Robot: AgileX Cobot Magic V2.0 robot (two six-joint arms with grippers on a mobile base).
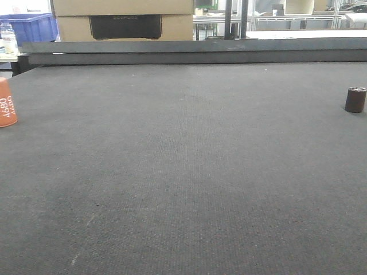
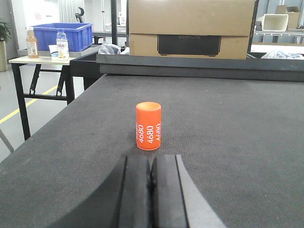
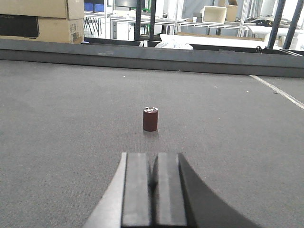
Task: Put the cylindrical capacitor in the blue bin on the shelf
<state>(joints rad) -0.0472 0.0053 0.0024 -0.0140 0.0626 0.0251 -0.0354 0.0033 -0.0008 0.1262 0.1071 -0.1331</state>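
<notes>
The cylindrical capacitor (image 3: 150, 118), a small dark maroon cylinder with a silvery top, stands upright on the dark grey mat, also seen at the right edge of the front view (image 1: 355, 99). My right gripper (image 3: 153, 156) is shut and empty, a short way in front of it and in line with it. My left gripper (image 2: 151, 159) is also shut and empty, just short of an upright orange cylinder (image 2: 148, 126) printed "4680". The shelf and its blue bin are in view at the far left. Neither gripper shows in the front view.
The orange cylinder (image 1: 6, 103) stands well in from the mat's left edge. A raised dark rail (image 1: 195, 51) closes the far side, with cardboard boxes (image 1: 123, 20) behind. A side table (image 2: 40, 61) at left carries bottles, with the blue bin behind it.
</notes>
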